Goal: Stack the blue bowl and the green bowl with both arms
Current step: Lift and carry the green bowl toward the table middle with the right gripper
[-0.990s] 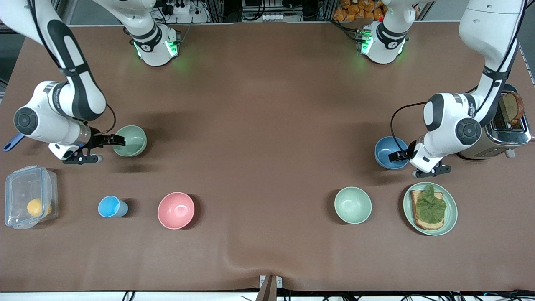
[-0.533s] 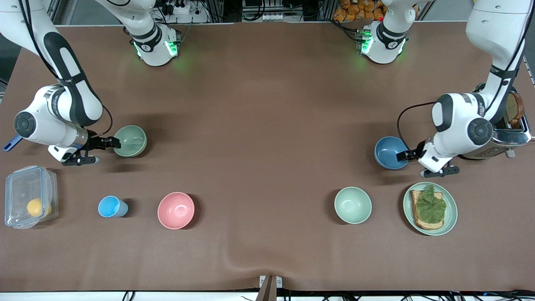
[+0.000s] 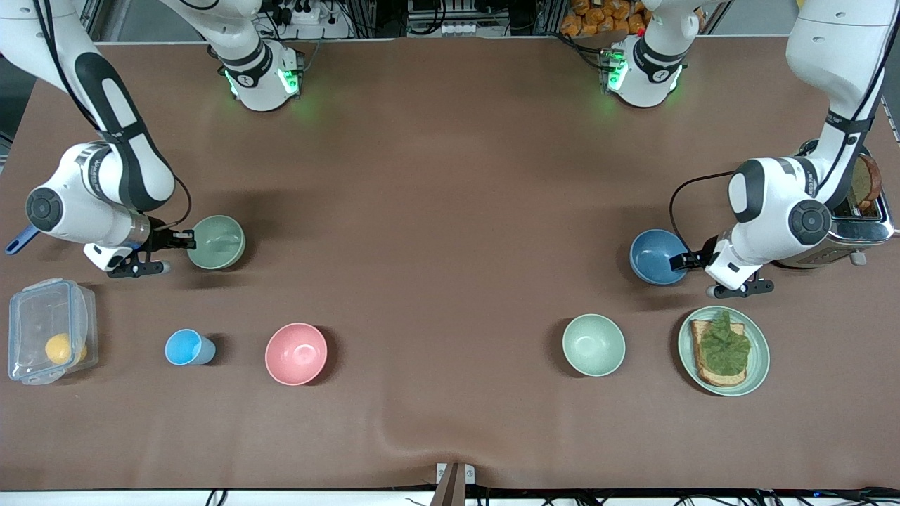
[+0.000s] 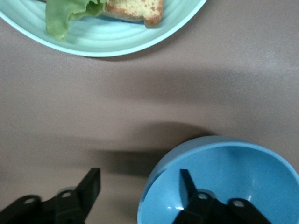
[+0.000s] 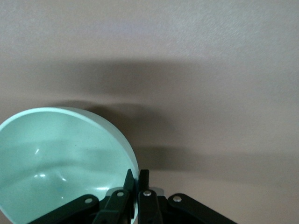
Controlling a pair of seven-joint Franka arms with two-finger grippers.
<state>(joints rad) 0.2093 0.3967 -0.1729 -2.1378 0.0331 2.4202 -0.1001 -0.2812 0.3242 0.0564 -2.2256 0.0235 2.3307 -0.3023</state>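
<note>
Nearest the front camera stand a clear box (image 3: 50,330) holding a yellow fruit, a small light-blue cup (image 3: 188,347), a pink bowl (image 3: 296,353), a pale mint bowl (image 3: 593,344) and a green plate (image 3: 758,365) carrying toast with a lettuce leaf.

Farther from the camera, toward the left arm's end of the table, the blue bowl (image 3: 655,256) sits upright on the brown table (image 3: 450,232): round, matte, medium blue with a lighter rim. The left gripper (image 3: 680,261) straddles its rim, one finger inside the bowl and one outside, with the jaws apart and a gap showing at the wall. A toaster (image 3: 854,225) stands beside that arm.

Toward the right arm's end, the green bowl (image 3: 216,242) is a dull sage, tipped slightly. The right gripper (image 3: 184,240) pinches its rim, fingers (image 5: 140,179) clamped tight on the wall.
</note>
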